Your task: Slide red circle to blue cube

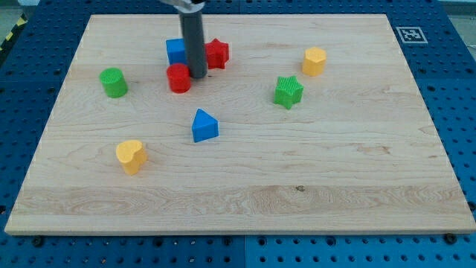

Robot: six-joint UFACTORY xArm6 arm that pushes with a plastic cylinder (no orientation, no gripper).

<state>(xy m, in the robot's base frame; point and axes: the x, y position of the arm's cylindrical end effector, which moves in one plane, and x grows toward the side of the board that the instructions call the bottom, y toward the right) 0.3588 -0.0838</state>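
Observation:
The red circle (178,77) lies on the wooden board (238,186) in the upper left part of the view. The blue cube (175,50) sits just above it, the two nearly touching. My rod comes down from the view's top, and my tip (198,75) rests on the board right beside the red circle's right edge, below and to the right of the blue cube. A red star (216,53) sits just right of the rod, partly hidden by it.
A green cylinder (114,83) is at the left. A blue triangular block (204,126) lies below the red circle. A yellow heart (131,155) is at lower left. A green star (288,91) and a yellow block (314,61) are to the right.

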